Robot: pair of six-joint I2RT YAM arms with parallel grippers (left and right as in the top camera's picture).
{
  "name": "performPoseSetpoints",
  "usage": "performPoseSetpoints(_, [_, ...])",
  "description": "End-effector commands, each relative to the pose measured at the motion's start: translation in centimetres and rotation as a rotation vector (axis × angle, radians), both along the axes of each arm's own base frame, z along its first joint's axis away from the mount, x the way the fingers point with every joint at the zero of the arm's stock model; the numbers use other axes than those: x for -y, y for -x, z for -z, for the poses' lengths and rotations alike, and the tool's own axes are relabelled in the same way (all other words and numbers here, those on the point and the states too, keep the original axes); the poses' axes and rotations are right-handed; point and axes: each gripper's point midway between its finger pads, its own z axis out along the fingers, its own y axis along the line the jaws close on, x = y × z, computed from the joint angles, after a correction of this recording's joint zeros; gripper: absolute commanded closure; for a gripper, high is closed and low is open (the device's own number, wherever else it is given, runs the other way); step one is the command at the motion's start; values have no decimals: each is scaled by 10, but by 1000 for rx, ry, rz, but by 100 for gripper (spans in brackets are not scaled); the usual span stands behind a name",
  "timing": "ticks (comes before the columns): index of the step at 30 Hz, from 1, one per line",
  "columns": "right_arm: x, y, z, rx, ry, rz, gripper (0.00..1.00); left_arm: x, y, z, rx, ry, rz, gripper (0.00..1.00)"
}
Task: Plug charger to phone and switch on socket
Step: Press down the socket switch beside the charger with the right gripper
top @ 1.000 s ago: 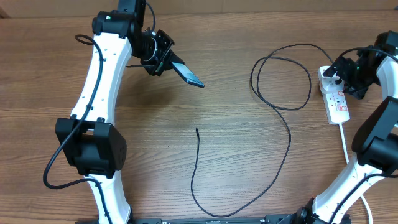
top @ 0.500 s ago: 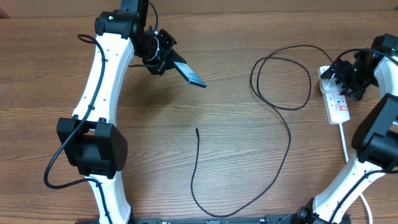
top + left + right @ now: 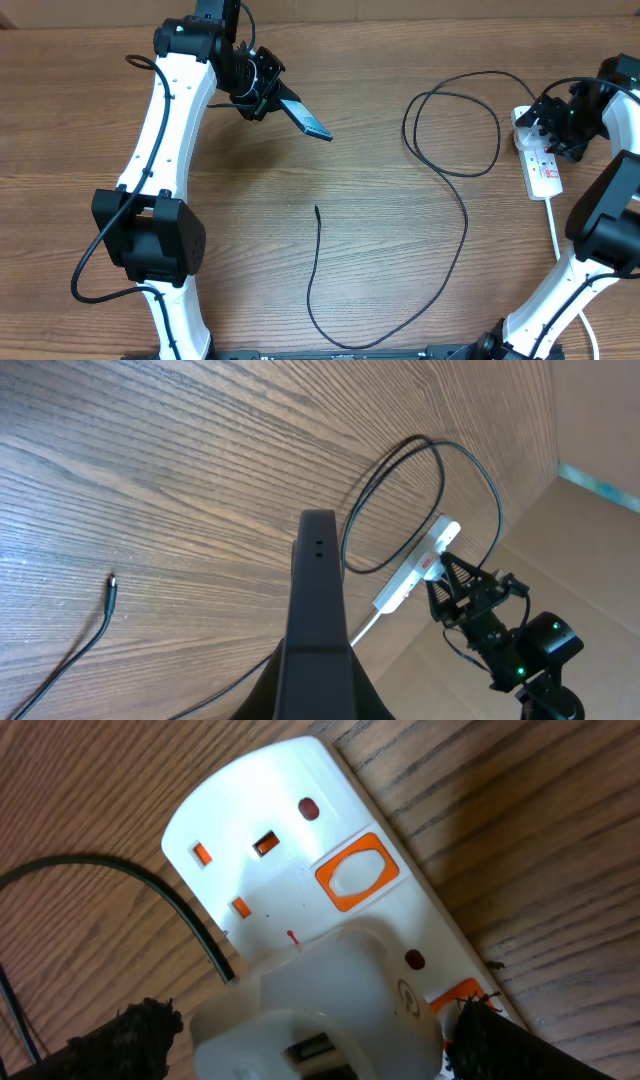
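Observation:
My left gripper (image 3: pixel 258 88) is shut on the phone (image 3: pixel 306 120) and holds it tilted above the table at the back left. In the left wrist view the phone (image 3: pixel 318 575) shows edge-on and dark between my fingers (image 3: pixel 318 695). The charger (image 3: pixel 465 215) is a thin black cable. Its free connector end (image 3: pixel 317 209) lies mid-table, also visible in the left wrist view (image 3: pixel 112 582). Its other end runs into a white plug (image 3: pixel 330 990) seated in the socket (image 3: pixel 543 165). My right gripper (image 3: pixel 556 120) is open, its fingers (image 3: pixel 305 1040) straddling that plug. An orange switch (image 3: pixel 357 872) sits beside the plug.
The cable makes a wide loop (image 3: pixel 450 120) left of the socket and sweeps to the table's front edge (image 3: pixel 350 345). The socket's white cord (image 3: pixel 556 235) runs toward the front right, near the right arm's base. A cardboard wall (image 3: pixel 400 8) stands behind the table.
My left gripper has kept the phone nearly still. My right gripper has shifted a little over the socket's end. The cable has not moved.

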Motion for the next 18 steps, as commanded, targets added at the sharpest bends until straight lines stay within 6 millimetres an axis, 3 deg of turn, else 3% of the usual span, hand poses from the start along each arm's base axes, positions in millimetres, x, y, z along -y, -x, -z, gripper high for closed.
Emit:
performPoseSetpoints(1, [-19, -4, 8, -4, -71, -30, 10, 5, 2, -14, 24, 22, 4, 96])
performPoseSetpoints(18, [-29, -4, 5, 10, -119, -63, 10, 5, 2, -14, 25, 22, 4, 96])
